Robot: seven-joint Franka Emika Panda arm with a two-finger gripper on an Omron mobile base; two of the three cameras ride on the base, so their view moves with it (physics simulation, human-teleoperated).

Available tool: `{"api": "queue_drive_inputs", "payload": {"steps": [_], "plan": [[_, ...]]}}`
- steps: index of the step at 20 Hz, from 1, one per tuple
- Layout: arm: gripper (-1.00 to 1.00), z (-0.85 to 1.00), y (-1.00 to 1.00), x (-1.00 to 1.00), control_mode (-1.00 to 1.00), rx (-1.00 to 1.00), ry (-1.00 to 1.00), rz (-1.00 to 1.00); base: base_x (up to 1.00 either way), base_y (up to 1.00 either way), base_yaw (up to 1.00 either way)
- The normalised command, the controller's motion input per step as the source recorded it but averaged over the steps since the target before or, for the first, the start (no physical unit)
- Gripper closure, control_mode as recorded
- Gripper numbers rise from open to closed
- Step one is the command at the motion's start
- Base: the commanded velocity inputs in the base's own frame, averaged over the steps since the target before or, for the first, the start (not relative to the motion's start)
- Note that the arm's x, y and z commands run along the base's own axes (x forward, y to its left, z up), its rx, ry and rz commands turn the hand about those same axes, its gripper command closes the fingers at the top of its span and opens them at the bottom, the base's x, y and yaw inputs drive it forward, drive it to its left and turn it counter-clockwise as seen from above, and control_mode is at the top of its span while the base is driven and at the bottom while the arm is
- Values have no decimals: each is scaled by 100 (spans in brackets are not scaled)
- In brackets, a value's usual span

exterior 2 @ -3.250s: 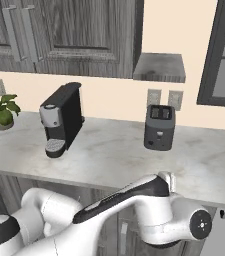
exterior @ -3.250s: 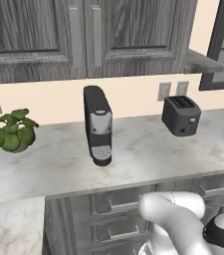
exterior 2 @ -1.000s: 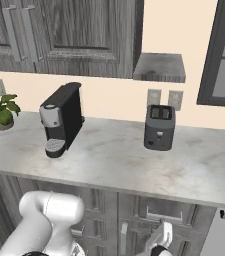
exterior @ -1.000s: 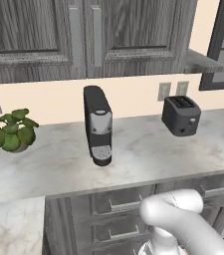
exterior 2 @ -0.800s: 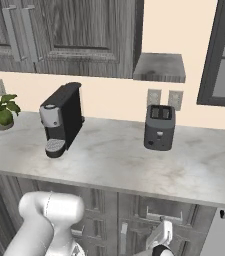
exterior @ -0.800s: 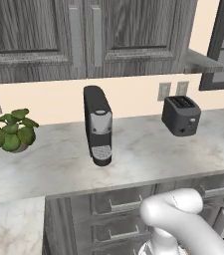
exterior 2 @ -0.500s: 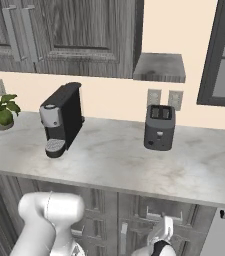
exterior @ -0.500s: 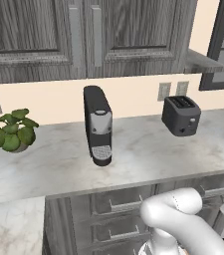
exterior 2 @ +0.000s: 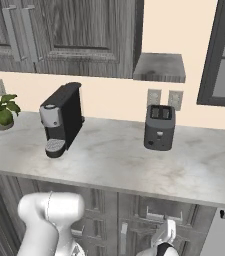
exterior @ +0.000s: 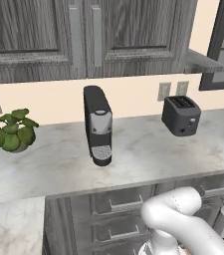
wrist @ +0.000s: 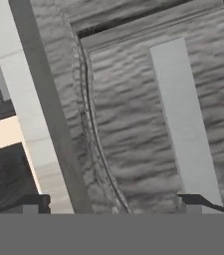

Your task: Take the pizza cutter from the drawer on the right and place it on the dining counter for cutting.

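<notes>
While the arm is reaching low in front of the cabinets, the pincer (wrist: pixel 111 201) is facing a dark wood-grain drawer (wrist: pixel 133 114) front, its tips spread wide, the silver bar handle (wrist: pixel 183 124) off to the right, behind the right tip. Judged step: approaching to open it. Next: closing on the bar and pulling. Presumably the pizza cutter is lying inside, hidden

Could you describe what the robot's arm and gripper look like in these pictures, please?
The arm is glossy white, built of thick rounded tube-like segments with a bulbous elbow, as the right base view also shows. The gripper ends in two small dark, blocky finger tips in the hand view. No cables or markings can be made out.
</notes>
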Motion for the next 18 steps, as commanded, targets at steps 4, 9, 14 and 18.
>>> {"api": "queue_drive_inputs", "payload": {"steps": [4,9,14,18], "plan": [[-100,-35,0,12,-100,-8,0,0,0,0,0],[-100,-28,0,19,-100,-3,0,0,0,0,0],[-100,-19,-1,28,-100,0,0,0,0,0,0],[-100,-11,-4,35,-100,0,0,0,0,0,0]]}}
